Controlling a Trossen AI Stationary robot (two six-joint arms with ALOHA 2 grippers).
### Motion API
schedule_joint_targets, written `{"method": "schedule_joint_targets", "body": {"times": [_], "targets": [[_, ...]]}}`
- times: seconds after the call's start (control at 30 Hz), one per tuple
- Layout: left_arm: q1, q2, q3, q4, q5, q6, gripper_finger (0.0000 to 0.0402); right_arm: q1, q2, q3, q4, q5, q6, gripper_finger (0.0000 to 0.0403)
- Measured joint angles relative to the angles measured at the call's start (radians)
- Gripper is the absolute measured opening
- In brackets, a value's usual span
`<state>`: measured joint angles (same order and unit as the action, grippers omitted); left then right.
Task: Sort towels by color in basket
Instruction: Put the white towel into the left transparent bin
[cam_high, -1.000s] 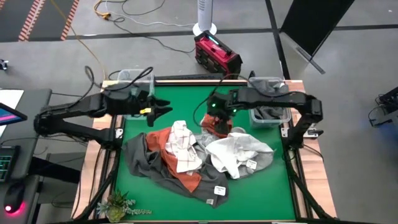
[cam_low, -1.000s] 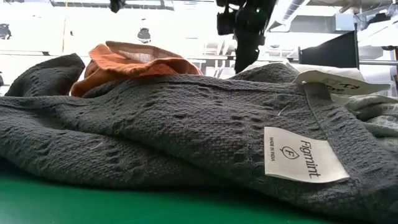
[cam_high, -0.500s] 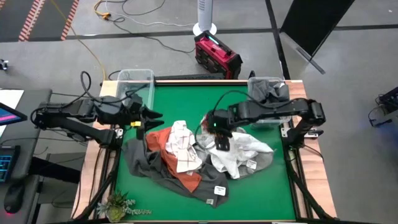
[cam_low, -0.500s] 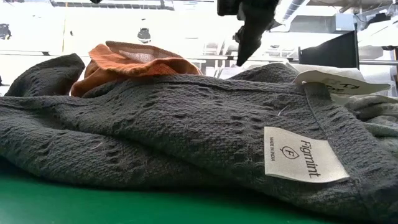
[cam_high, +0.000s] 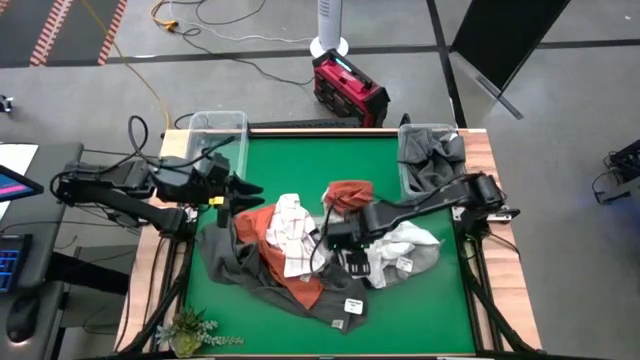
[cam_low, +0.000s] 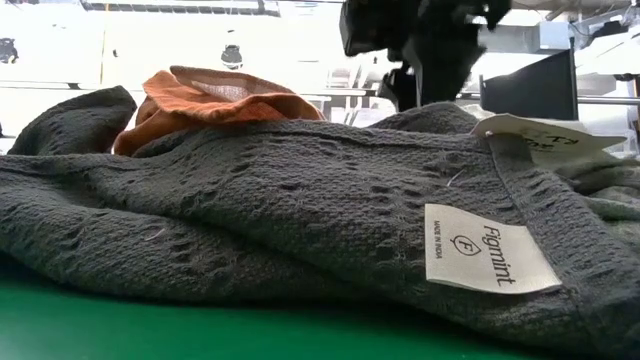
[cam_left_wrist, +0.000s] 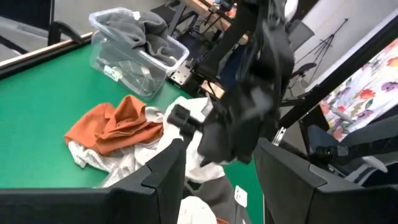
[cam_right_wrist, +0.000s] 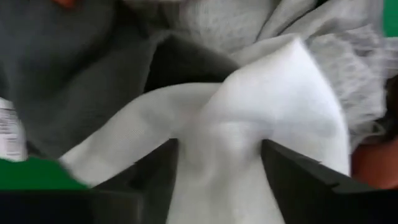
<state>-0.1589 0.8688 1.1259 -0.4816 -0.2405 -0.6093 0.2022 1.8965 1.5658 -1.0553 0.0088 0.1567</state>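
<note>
At frame centre the right gripper (cam_high: 352, 250) presses open fingers around a white towel (cam_right_wrist: 249, 137) in the towels (cam_high: 310, 250) pile, seemingly not yet clamped. The left gripper (cam_high: 240, 188) hovers half-open, mid-left.

Even overhead light falls on the flat green felt table top (cam_high: 300, 160), leaving only soft, short shadows. In the low view the room behind glares white (detail washed out) while the near dark grey knitted towel (cam_low: 250, 210) stays sharp. The folded white cloth towel (cam_right_wrist: 249, 149) is blurred.
</note>
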Motion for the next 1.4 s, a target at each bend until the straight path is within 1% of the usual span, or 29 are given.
{"method": "schedule_joint_targets", "body": {"times": [0.07, 0.2, 0.23, 0.33, 0.4, 0.53, 0.67, 0.8, 0.9, 1.0, 1.2, 1.3, 1.4], "targets": [[0.000, -0.011, 0.000, 0.000, 0.000, 0.009, 0.0180, 0.008, 0.028, 0.000, -0.003, 0.013, -0.004, 0.0193], [0.000, -0.035, 0.000, 0.015, 0.000, 0.020, 0.0180, 0.005, 0.059, -0.001, -0.002, 0.015, -0.006, 0.0039], [0.000, -0.042, 0.000, 0.024, 0.000, 0.025, 0.0180, 0.004, 0.059, -0.001, 0.000, 0.015, -0.006, 0.0023], [0.000, -0.064, 0.000, 0.036, 0.000, 0.042, 0.0180, -0.006, 0.027, -0.001, 0.013, 0.015, 0.021, 0.0025], [0.000, -0.071, 0.000, 0.037, -0.001, 0.059, 0.0180, -0.015, -0.016, 0.006, 0.012, 0.015, 0.046, 0.0024], [0.000, -0.066, 0.000, 0.030, -0.001, 0.101, 0.0180, -0.037, -0.121, 0.063, 0.043, 0.025, 0.055, 0.0017], [0.000, -0.036, 0.000, 0.027, -0.003, 0.159, 0.0180, -0.064, -0.215, 0.126, 0.136, 0.091, 0.077, 0.0017], [0.000, 0.005, 0.000, 0.050, -0.055, 0.232, 0.0182, -0.098, -0.294, 0.175, 0.260, 0.141, 0.076, 0.0017], [0.001, 0.026, 0.000, 0.116, -0.081, 0.300, 0.0191, -0.129, -0.334, 0.194, 0.363, 0.155, 0.058, 0.0017], [0.000, 0.032, 0.001, 0.231, -0.114, 0.376, 0.0205, -0.165, -0.359, 0.220, 0.456, 0.155, 0.045, 0.0017], [0.004, 0.052, 0.001, 0.418, -0.197, 0.535, 0.0241, -0.232, -0.373, 0.256, 0.621, 0.155, 0.015, 0.0017], [0.006, 0.085, 0.001, 0.460, -0.218, 0.600, 0.0259, -0.246, -0.366, 0.256, 0.657, 0.155, -0.005, 0.0017], [0.008, 0.123, 0.001, 0.510, -0.268, 0.650, 0.0276, -0.258, -0.352, 0.256, 0.658, 0.151, -0.008, 0.0017]]}}
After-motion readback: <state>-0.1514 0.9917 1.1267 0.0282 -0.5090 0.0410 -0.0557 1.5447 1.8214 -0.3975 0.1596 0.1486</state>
